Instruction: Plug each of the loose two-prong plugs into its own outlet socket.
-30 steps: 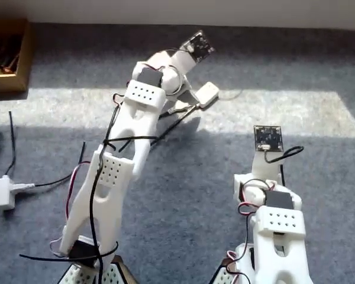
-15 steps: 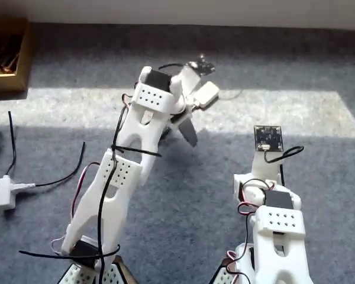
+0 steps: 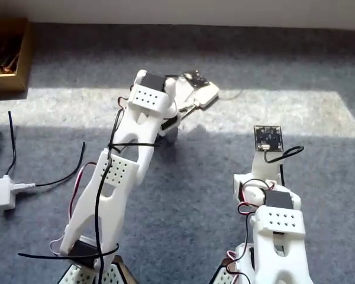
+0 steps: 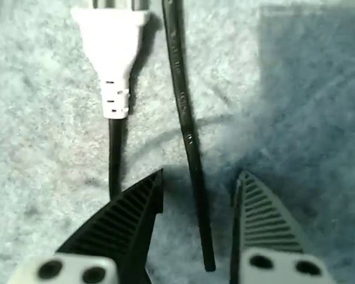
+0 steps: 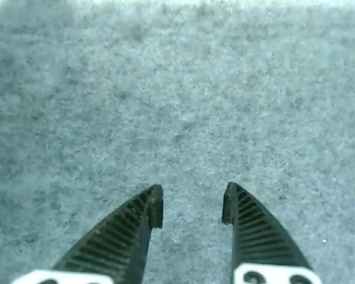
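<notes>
Sunlight lays a bright band across the grey carpet (image 3: 296, 112), with shade on either side. The white plug (image 4: 110, 47) glares; shadow darkens the carpet nearby.

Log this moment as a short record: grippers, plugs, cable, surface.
left gripper: open, over the carpet, with the white plug ahead of its fingertips
black cable: runs between the left gripper's fingers, beside the white plug
right gripper: open, over carpet
second white plug: on the carpet near the high view's left edge, apart from both arms

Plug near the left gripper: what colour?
White plug, black cord; left wrist view shows it best.
</notes>
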Available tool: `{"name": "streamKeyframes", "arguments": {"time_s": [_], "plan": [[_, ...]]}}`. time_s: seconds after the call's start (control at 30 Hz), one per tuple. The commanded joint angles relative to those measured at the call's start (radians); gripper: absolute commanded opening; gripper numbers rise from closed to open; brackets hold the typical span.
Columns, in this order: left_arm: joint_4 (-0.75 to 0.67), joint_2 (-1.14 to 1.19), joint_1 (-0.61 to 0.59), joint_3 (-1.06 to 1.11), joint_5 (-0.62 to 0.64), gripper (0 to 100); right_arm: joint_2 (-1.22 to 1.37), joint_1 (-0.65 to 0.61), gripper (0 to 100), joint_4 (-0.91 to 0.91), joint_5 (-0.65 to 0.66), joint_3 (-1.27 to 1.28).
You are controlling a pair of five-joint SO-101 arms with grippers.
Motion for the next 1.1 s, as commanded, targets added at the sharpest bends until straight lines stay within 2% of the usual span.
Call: {"name": "streamKeyframes", "arguments": {"time_s": [0.0,0.23,0.33,0.4,0.53,0.7,0.9,1.07], "plan": [[0.003,0.018,-0.021,-0.001,-0.015,1,-0.005,0.002,16.6,-0.016,0.008,-0.005],[0.006,0.054,-0.050,0.013,-0.020,1,-0.001,-0.025,16.6,-0.016,0.008,-0.005],[0.009,0.005,-0.084,0.035,-0.014,0,0.001,-0.030,16.6,-0.016,0.008,-0.005],[0.009,-0.064,-0.105,0.127,-0.014,0,0.001,-0.028,16.6,-0.016,0.008,-0.005],[0.009,-0.311,-0.130,0.495,-0.025,0,0.001,-0.028,16.6,-0.016,0.008,-0.005],[0.006,-0.809,-0.124,1.090,-0.133,0,0.001,-0.028,16.6,-0.016,0.008,-0.005],[0.003,-1.449,-0.200,1.738,-0.433,0,0.002,-0.028,16.6,-0.016,0.008,-0.005],[-0.068,-1.658,-0.364,2.066,-0.657,0,0.002,-0.028,16.6,-0.016,0.008,-0.004]]}}
